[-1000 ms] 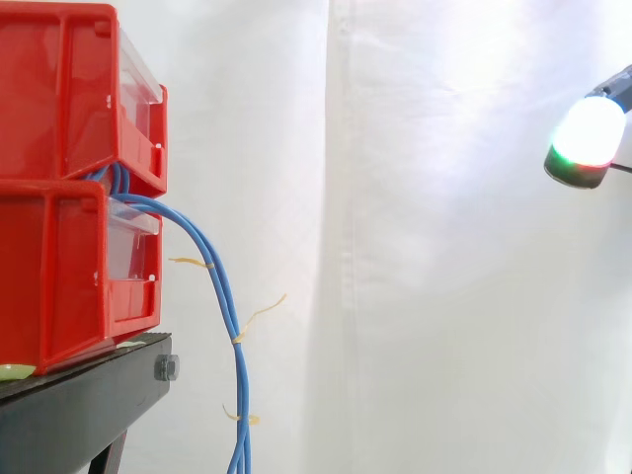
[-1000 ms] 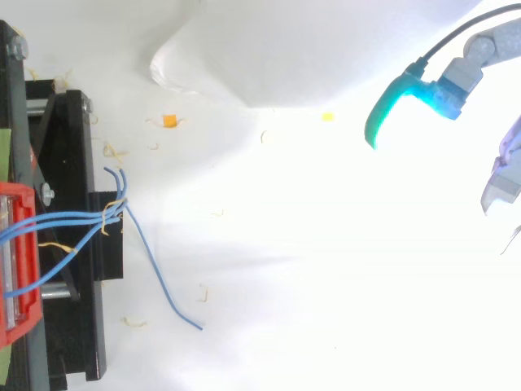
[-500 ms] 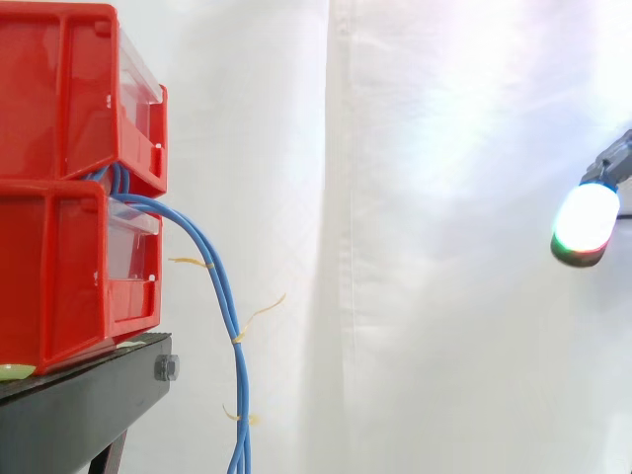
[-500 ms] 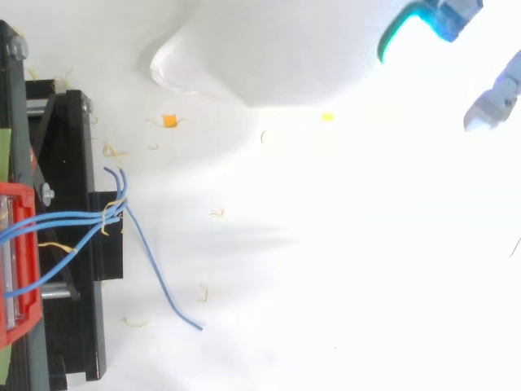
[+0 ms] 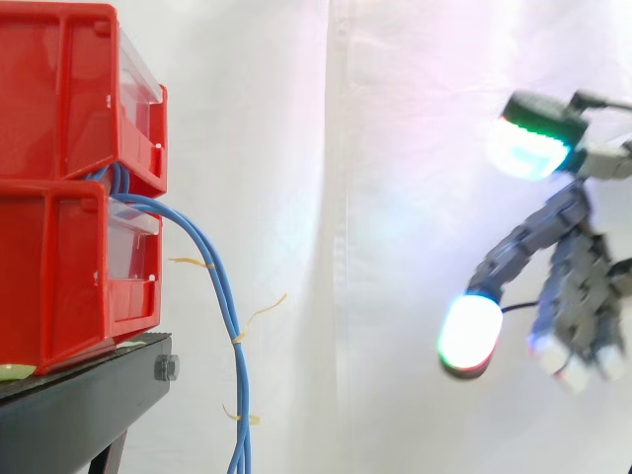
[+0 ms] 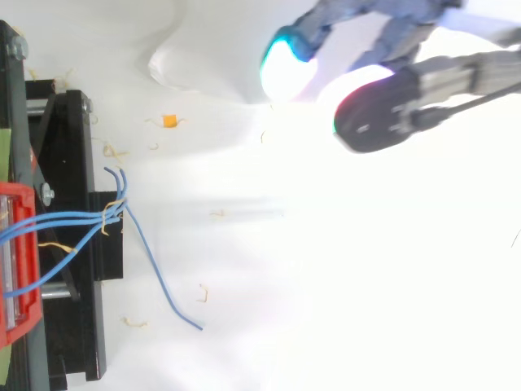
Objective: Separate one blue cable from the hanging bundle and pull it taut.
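on the black stand [image 5: 89,405]: an upper red bin [image 5: 59,99] sits on a lower red bin [image 5: 59,286], at the left of the side view, before the white curtain [image 5: 395,118].
blue cables [image 5: 229,316]: they come out between the two bins, bend over the front of the lower bin and hang down as a close bundle past the edge of the stand, running out at the bottom of the side view.
ties [image 5: 259,314]: thin pale yellow strips stick out from the bundle at a few heights.
loose cable [image 6: 159,277]: in the top view one blue strand leaves the bundle at the stand's edge and trails away over the white floor, its free end lying apart from the others.
hand [image 5: 573,267]: at the right of the side view, well apart from the cables and touching none of them; in the top view it is at the upper right.
fingers [image 5: 523,242]: spread wide and only loosely bent, with nothing held between them.
fingertips [image 5: 469,336]: one pad glows white with a red and green rim and points down and left; another, higher up, glows pale cyan with a green edge.
floor: small yellow scraps [image 6: 202,293] and one orange bit [image 6: 169,120] lie scattered near the stand.
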